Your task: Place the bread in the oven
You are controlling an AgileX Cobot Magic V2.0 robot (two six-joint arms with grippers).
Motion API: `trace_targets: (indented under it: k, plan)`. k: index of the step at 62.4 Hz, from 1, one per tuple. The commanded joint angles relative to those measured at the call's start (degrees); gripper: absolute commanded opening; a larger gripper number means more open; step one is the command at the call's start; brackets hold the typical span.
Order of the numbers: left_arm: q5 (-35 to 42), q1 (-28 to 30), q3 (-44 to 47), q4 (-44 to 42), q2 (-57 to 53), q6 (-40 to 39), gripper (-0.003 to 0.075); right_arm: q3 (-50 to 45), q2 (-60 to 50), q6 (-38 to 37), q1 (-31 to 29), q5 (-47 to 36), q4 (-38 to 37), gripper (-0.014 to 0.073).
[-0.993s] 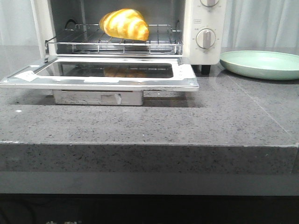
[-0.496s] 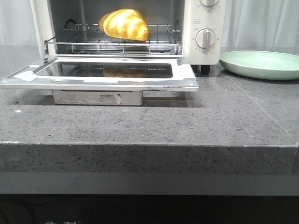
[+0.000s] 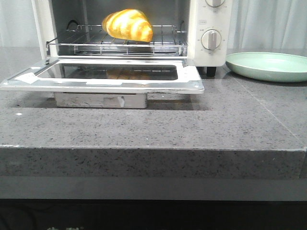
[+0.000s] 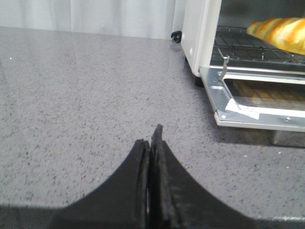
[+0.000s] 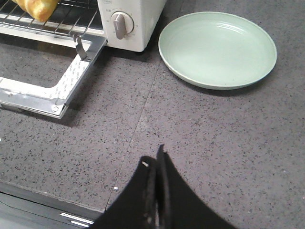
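The golden, brown-striped bread (image 3: 127,25) lies on the wire rack (image 3: 117,44) inside the cream-white oven (image 3: 211,28), whose glass door (image 3: 103,76) hangs down flat. The bread (image 4: 282,34) also shows in the left wrist view, and its end (image 5: 37,7) in the right wrist view. Neither gripper appears in the front view. My left gripper (image 4: 151,138) is shut and empty above bare counter, left of the oven. My right gripper (image 5: 156,160) is shut and empty over the counter near its front edge, apart from the oven door.
A pale green round plate (image 3: 269,66) sits on the counter right of the oven, seen also as the plate (image 5: 217,47) in the right wrist view. The grey stone counter (image 3: 153,129) ends in a front edge. White curtains hang behind.
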State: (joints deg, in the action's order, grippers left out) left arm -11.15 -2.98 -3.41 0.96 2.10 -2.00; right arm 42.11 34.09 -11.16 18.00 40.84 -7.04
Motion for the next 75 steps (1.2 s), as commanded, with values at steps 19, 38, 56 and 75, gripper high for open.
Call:
trace_targets:
  k: [19,38,56,75]
  plan:
    - [13.44,0.36,5.18,0.80,-3.70,-0.09,-0.0018,1.32,-0.05,0.65,-0.13,-4.28,-0.77,-0.0067]
    - [13.55,0.36,5.18,0.80,-3.70,-0.09,-0.0018,1.32,-0.05,0.65,-0.13,-4.28,-0.77,-0.0067]
    - [13.55,0.36,5.18,0.80,-3.70,-0.09,-0.0018,1.32,-0.05,0.65,-0.13,-4.28,-0.77,-0.0067]
    - [13.55,0.36,5.18,0.80,-3.70,-0.09,-0.0018,-0.52,-1.72,0.65,-1.17,-5.66,-0.77,-0.0067]
